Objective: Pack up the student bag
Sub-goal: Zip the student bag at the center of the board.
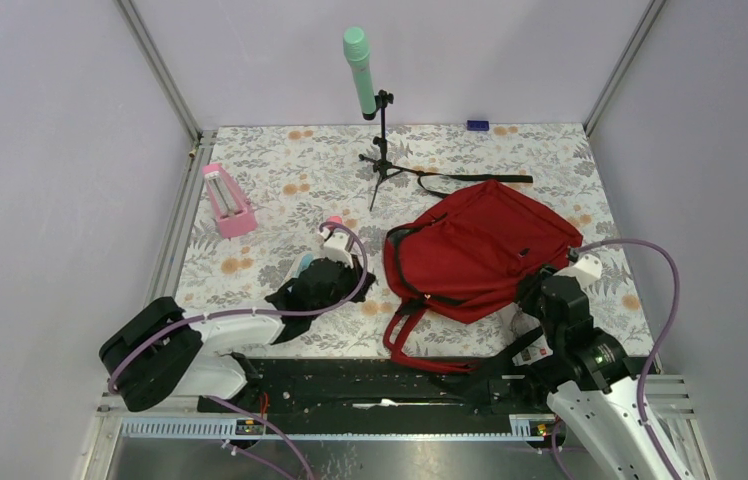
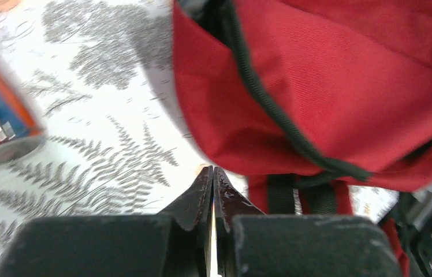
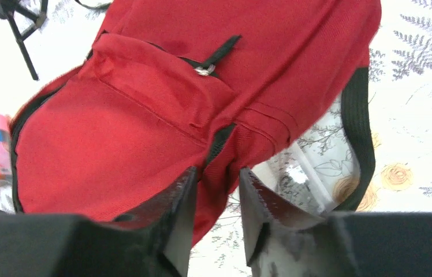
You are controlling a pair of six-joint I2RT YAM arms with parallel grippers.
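Left fingers [image 2: 199,199] closed, empty; right fingers [image 3: 179,199] slightly parted at the student bag [image 3: 144,127] edge.
The student bag lies flat on the floral tabletop [image 1: 280,170], centre-right of the overhead frame.

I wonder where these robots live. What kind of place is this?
Probably a robot lab booth: plain walls on a metal frame, with the left arm and right arm mounted at a flowered table.

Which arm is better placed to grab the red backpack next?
Probably the right: the right gripper, jaws apart, sits at a corner of the backpack. The left gripper is shut, just short of it.
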